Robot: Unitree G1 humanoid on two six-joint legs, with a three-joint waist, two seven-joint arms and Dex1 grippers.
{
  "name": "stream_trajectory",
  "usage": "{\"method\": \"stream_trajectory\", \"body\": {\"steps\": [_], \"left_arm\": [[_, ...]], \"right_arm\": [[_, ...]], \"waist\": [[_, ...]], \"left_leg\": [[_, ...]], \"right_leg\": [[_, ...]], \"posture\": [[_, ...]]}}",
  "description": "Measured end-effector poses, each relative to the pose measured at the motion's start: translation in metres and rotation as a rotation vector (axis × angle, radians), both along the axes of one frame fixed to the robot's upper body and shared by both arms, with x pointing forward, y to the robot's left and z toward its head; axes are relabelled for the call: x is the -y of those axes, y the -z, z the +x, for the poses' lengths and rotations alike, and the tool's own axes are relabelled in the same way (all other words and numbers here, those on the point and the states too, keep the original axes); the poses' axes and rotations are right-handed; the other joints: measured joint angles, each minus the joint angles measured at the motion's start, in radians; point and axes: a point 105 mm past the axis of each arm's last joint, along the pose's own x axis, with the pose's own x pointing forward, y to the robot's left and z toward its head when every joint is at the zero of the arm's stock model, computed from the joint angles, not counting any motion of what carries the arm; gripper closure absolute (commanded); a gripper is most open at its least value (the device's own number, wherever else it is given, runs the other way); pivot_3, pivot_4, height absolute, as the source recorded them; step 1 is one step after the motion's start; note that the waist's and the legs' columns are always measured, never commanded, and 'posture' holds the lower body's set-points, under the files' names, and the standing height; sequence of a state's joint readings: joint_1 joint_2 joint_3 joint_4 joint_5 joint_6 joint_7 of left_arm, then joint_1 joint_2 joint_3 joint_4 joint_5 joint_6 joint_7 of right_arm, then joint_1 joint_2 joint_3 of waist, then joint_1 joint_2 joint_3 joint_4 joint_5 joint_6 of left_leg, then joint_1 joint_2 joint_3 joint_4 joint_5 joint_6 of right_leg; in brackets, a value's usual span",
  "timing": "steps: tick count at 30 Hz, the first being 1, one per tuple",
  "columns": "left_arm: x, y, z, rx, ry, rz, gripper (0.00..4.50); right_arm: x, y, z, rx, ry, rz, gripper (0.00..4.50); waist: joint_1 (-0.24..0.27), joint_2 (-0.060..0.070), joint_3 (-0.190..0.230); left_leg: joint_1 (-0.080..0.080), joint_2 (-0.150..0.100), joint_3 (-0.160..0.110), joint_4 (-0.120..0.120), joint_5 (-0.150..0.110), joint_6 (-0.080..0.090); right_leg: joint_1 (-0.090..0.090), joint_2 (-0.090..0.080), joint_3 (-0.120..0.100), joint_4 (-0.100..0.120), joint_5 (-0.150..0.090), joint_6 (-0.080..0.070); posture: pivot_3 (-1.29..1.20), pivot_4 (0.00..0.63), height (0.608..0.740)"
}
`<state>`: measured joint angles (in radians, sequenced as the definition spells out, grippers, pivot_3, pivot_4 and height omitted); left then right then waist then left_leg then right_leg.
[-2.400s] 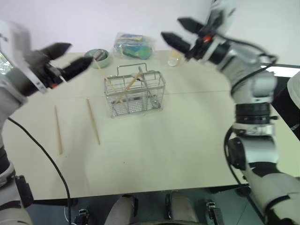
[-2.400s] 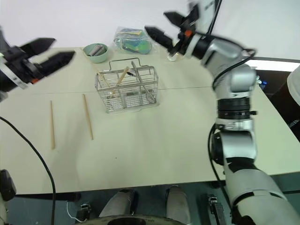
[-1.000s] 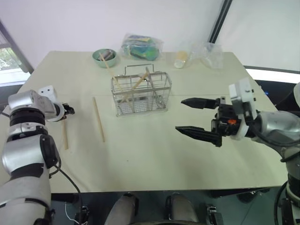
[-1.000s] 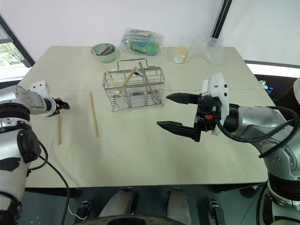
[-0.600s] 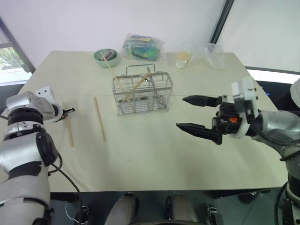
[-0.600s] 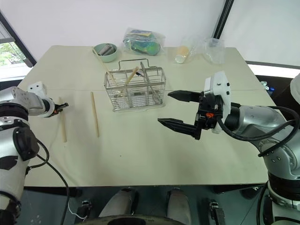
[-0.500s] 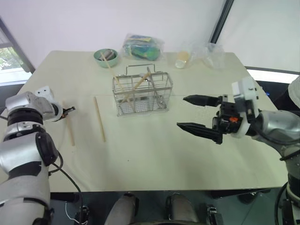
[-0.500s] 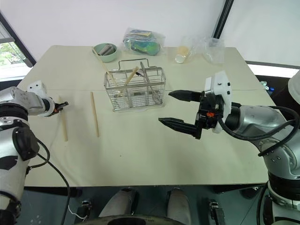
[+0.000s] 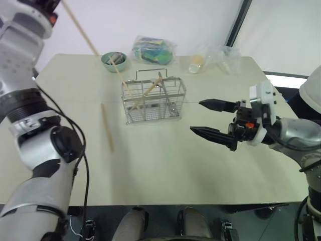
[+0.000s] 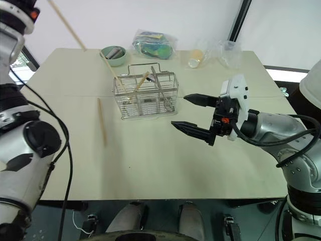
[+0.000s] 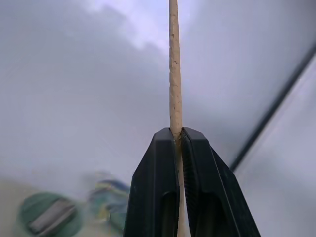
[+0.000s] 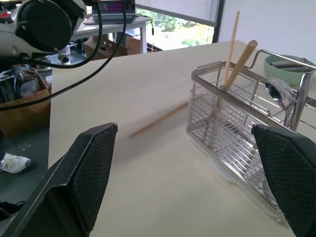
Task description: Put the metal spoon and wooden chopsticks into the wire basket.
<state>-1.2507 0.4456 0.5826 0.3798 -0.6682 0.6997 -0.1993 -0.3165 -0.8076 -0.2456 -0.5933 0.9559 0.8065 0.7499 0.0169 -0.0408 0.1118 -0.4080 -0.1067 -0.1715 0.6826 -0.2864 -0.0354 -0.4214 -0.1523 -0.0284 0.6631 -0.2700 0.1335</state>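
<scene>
The left claw [image 11: 176, 143] is clamped on one of the wooden chopsticks [image 11: 173, 64], its two black fingers [image 11: 155, 182] pressed together around the stick, which runs straight out past the tips; from the head views that held chopstick [image 9: 80, 29] slants through the air high above the desk [image 9: 160, 165], well to the left of the wire basket [image 9: 153, 102] and above its level; the right claw [image 9: 210, 120] hangs over the desk to the right of the wire basket, its fingers spread wide apart with nothing between them, tips pointing toward the basket; the wire basket stands upright near the middle of the desk, with two wooden chopsticks [image 12: 236, 54] leaning in it and poking above its rim; the metal spoon [image 12: 279, 93] is already inside the basket, bowl upward, beside its wire handle; another chopstick [image 9: 107, 126] lies flat on the desk just left of the basket; behind the basket, near the far edge, sit a small green bowl [image 9: 113, 61] and a clear plastic bag [image 9: 152, 49] with colourful contents.
</scene>
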Motion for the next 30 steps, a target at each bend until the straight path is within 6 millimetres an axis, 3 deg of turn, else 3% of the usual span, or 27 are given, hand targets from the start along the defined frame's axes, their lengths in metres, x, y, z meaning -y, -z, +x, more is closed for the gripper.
{"method": "stream_trajectory", "body": {"steps": [3, 7, 14, 19, 24, 25, 28, 30], "left_arm": [[0.043, 0.009, 0.005, 0.001, 0.097, 0.098, 4.47], [0.074, 0.034, 0.014, -0.013, 0.117, 0.255, 4.47], [0.088, 0.062, 0.022, 0.013, 0.073, 0.411, 4.47], [0.099, 0.096, 0.026, -0.022, 0.089, 0.424, 4.47], [0.109, 0.113, 0.027, -0.048, 0.109, 0.419, 4.47], [0.111, 0.114, 0.027, -0.049, 0.111, 0.417, 3.75], [0.11, 0.115, 0.024, -0.044, 0.107, 0.416, 2.53], [0.11, 0.116, 0.022, -0.043, 0.107, 0.413, 1.42]], "right_arm": [[0.0, -0.001, -0.001, 0.011, 0.013, 0.001, 0.0], [0.004, -0.003, -0.001, 0.023, 0.055, 0.014, 0.0], [0.009, -0.004, -0.002, 0.028, 0.104, 0.028, 0.0], [0.01, -0.006, -0.001, 0.034, 0.124, 0.037, 0.0], [0.01, -0.007, -0.001, 0.038, 0.139, 0.037, 0.0], [0.011, -0.007, 0.0, 0.038, 0.14, 0.036, 0.0], [0.011, -0.007, 0.0, 0.037, 0.144, 0.033, 0.0], [0.013, -0.008, 0.002, 0.037, 0.149, 0.036, 0.0]], "waist": [[-0.004, 0.0, 0.0], [-0.009, 0.001, 0.001], [-0.003, 0.002, 0.001], [-0.001, 0.002, 0.001], [-0.004, 0.002, 0.001], [-0.004, 0.002, 0.001], [-0.004, 0.002, 0.001], [-0.003, 0.002, 0.001]], "left_leg": [[0.001, 0.0, 0.0, 0.0, 0.0, 0.0], [0.0, 0.001, 0.001, -0.001, 0.0, 0.0], [0.0, 0.001, 0.001, -0.001, 0.0, 0.0], [0.0, 0.0, 0.001, 0.0, 0.0, 0.001], [0.0, 0.001, 0.001, -0.001, 0.0, 0.001], [0.0, 0.001, 0.001, -0.001, 0.0, 0.001], [0.0, 0.001, 0.001, -0.001, 0.0, 0.001], [0.0, 0.001, 0.001, -0.001, 0.0, 0.001]], "right_leg": [[0.0, 0.001, 0.0, 0.0, 0.0, 0.0], [-0.002, 0.001, 0.001, 0.001, 0.0, 0.0], [-0.002, 0.001, 0.001, -0.001, 0.0, 0.0], [0.0, 0.0, 0.001, -0.002, 0.0, 0.0], [-0.001, 0.001, 0.0, -0.001, 0.0, 0.0], [-0.001, 0.001, 0.0, -0.001, 0.0, 0.0], [-0.001, 0.001, 0.0, -0.001, 0.0, 0.0], [-0.001, 0.001, 0.0, -0.001, 0.0, 0.0]], "posture": [[0.0, 0.15, 0.643], [0.0, 0.15, 0.643], [0.0, 0.15, 0.643], [0.0, 0.15, 0.643], [0.0, 0.15, 0.643], [0.0, 0.15, 0.643], [0.0, 0.15, 0.643], [0.0, 0.15, 0.643]]}}
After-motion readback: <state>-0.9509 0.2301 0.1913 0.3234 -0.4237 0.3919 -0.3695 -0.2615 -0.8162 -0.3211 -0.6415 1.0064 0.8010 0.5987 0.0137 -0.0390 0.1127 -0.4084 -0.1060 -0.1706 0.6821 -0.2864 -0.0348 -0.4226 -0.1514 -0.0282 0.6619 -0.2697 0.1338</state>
